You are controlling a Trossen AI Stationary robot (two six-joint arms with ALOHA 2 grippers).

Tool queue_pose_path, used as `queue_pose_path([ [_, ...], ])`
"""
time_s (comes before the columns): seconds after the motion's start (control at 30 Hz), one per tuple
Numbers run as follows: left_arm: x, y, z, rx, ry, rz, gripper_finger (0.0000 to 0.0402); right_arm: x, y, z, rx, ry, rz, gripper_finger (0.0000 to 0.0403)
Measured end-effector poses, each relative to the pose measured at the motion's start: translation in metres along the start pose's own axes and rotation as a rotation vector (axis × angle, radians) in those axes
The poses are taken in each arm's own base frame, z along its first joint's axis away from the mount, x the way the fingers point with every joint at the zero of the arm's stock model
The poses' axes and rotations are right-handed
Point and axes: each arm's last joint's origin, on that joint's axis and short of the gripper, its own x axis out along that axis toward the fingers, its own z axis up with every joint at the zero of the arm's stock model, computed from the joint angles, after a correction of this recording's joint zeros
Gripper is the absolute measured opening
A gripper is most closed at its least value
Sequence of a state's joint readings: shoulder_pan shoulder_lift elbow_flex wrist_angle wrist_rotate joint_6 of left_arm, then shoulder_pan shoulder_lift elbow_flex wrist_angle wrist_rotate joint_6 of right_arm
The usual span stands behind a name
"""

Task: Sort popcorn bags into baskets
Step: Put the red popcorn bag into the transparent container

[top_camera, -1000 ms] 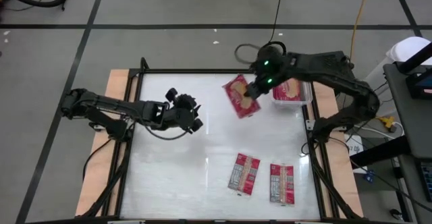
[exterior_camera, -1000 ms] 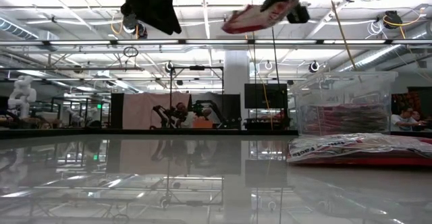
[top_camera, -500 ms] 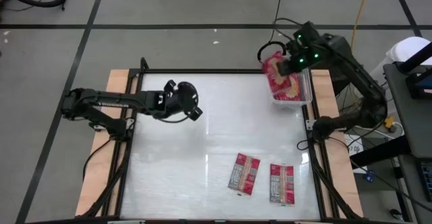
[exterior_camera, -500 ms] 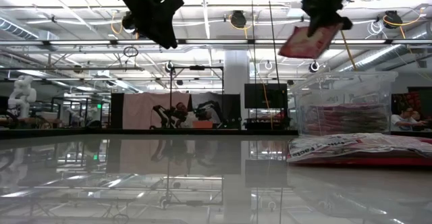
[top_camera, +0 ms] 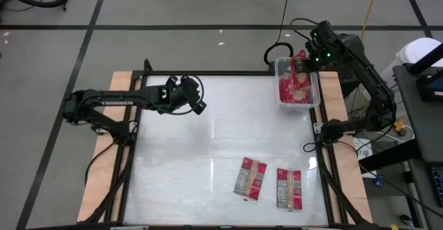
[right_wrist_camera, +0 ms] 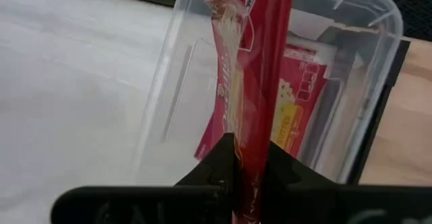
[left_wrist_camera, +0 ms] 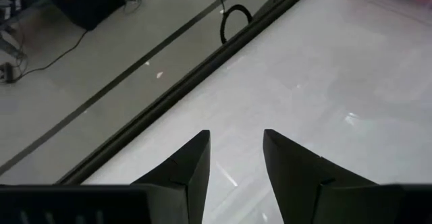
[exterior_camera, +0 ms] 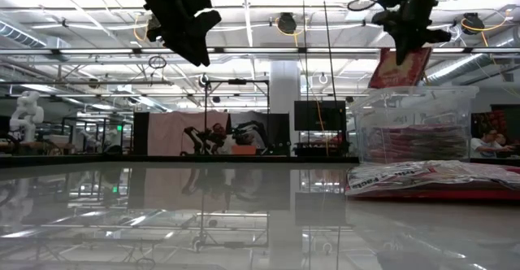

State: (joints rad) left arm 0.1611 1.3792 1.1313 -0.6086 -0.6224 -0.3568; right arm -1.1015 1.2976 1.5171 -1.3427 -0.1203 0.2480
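My right gripper is pinched tight on the edge of a red popcorn bag, which hangs straight down from my fingers directly over the clear plastic basket at the far right corner of the table. From table height the bag hangs just above the basket's rim, not yet inside. More red bags already lie flat in the basket beneath it.

There is white lettering on the bag I hold, but I cannot read it.

My left gripper hovers over the far left part of the table, well away from the basket, its fingers a narrow gap apart and holding nothing. Its arm carries white lettering that looks like "TROSSEN".

Two loose bags, and, lie side by side on the near part of the table, grey-white printed panels up. Nothing stands between the held bag and the basket.
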Motion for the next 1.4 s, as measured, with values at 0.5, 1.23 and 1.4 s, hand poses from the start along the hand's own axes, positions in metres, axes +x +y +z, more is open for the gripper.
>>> queue_pose_path([
  [0.5, 0.008, 0.009, 0.002, 0.017, 0.034, -0.034, 0.0143, 0.04, -0.003, -0.007, 0.052, 0.035, -0.077, 0.002],
  [1.23, 0.008, 0.009, 0.003, 0.023, 0.028, -0.037, 0.0143, 0.065, 0.0, -0.024, 0.054, 0.111, -0.193, 0.0021],
  [1.4, 0.008, 0.009, 0.003, 0.023, 0.028, -0.037, 0.0143, 0.069, -0.001, -0.027, 0.053, 0.136, -0.204, 0.0021],
])
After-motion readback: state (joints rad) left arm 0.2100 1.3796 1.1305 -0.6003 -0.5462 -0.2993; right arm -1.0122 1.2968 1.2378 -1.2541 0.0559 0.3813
